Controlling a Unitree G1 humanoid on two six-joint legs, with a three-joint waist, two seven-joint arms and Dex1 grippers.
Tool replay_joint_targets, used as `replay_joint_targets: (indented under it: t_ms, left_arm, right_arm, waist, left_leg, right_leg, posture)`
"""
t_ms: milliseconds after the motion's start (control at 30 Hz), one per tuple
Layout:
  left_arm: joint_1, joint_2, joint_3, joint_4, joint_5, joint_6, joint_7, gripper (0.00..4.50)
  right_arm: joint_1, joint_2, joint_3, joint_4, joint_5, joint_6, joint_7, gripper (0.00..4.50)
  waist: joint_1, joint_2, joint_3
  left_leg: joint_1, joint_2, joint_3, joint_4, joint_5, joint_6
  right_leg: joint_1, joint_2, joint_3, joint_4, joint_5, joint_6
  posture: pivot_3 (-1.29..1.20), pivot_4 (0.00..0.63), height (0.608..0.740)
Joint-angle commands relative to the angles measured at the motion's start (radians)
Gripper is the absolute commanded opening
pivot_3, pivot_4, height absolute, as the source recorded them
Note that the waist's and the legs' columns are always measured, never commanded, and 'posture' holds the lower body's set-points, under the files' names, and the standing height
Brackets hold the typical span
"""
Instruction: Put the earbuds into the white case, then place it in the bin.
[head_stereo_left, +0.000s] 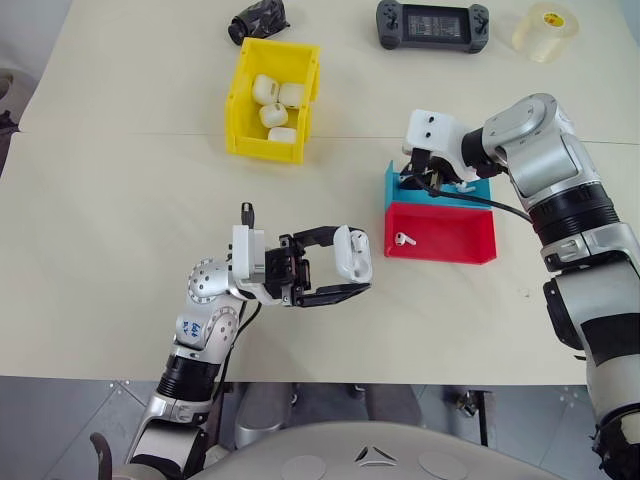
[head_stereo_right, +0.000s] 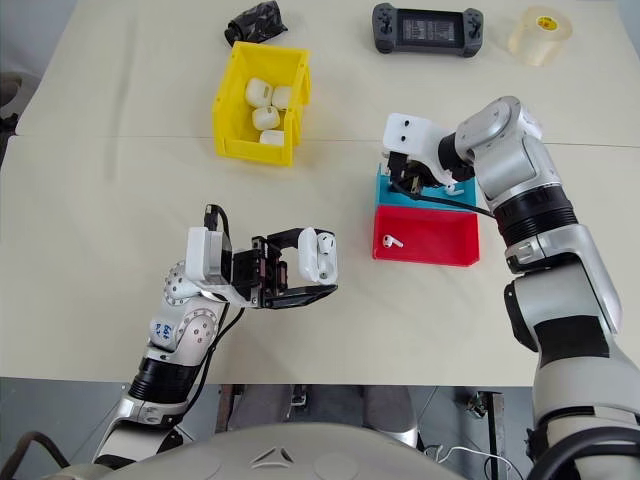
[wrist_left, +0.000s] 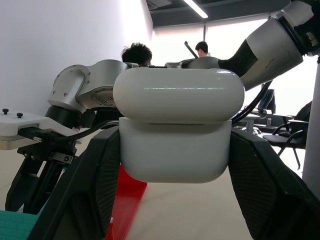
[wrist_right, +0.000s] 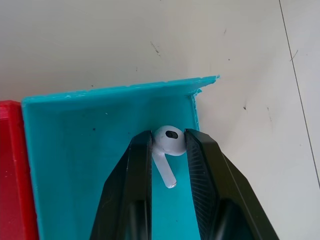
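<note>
Where writing perhaps exists, white case (wrist_left: 177, 131) unlabelled.

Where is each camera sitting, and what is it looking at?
Left eye view: on the head, looking down at the table, yellow bin and both arms.
Right eye view: beside it, same scene.
Left wrist view: on the left wrist, along the left end effector gripping the white case.
Right wrist view: on the right wrist, along the right end effector pinching an earbud in the blue tray.
Shared: the red tray.
</note>
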Motion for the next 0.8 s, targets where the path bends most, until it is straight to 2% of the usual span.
replay_joint_targets:
  t_ms: [33, 267, 433, 633, 800]
  left_arm:
    - [-0.012, 0.002, 0.006, -0.036, -0.002, -0.014, 0.003, 2.80]
    - [-0.022, -0.001, 0.005, -0.030, -0.004, -0.013, 0.000, 2.80]
    - [-0.028, 0.001, 0.011, -0.026, -0.006, -0.012, 0.002, 2.80]
    - [-0.042, 0.003, 0.026, -0.010, -0.007, -0.014, 0.004, 2.80]
    - [-0.076, 0.009, 0.049, 0.032, -0.004, -0.010, -0.002, 2.80]
  right_arm:
    - [0.024, -0.017, -0.019, -0.028, -0.006, 0.020, 0.010, 0.97]
    - [0.047, -0.025, -0.028, -0.048, -0.010, 0.028, 0.009, 0.97]
    - [0.047, -0.050, -0.097, -0.103, 0.029, 0.044, -0.006, 0.97]
    - [0.096, -0.130, -0.273, -0.345, 0.164, 0.245, 0.002, 0.97]
    - [0.289, -0.149, -0.535, -0.689, 0.443, 0.484, -0.001, 0.97]
  waist:
    - [0.000, 0.000, 0.000]
    - [0.001, 0.000, 0.000]
    - [0.003, 0.000, 0.000]
    - [0.004, 0.001, 0.001]
    - [0.012, 0.001, 0.001]
  left_leg:
    - [0.000, 0.000, 0.000, 0.000, 0.000, 0.000]
    - [0.000, 0.000, 0.000, 0.000, 0.000, 0.000]
    - [0.000, 0.000, 0.000, 0.000, 0.000, 0.000]
    - [-0.002, 0.000, 0.000, 0.000, 0.000, 0.000]
    - [-0.002, 0.000, -0.002, -0.001, 0.000, 0.000]
  right_leg:
    - [0.000, 0.000, 0.000, 0.000, 0.000, 0.000]
    - [0.000, 0.000, 0.000, 0.000, 0.000, 0.000]
    - [0.000, 0.000, 0.000, 0.000, 0.000, 0.000]
    - [-0.002, 0.000, 0.000, 0.000, 0.000, 0.000]
    - [-0.001, 0.000, -0.001, -0.001, 0.000, 0.000]
  posture:
    - [0.00, 0.150, 0.740]
    - [0.00, 0.150, 0.740]
    - [0.00, 0.150, 0.740]
    - [0.00, 0.150, 0.740]
    - [0.00, 0.150, 0.740]
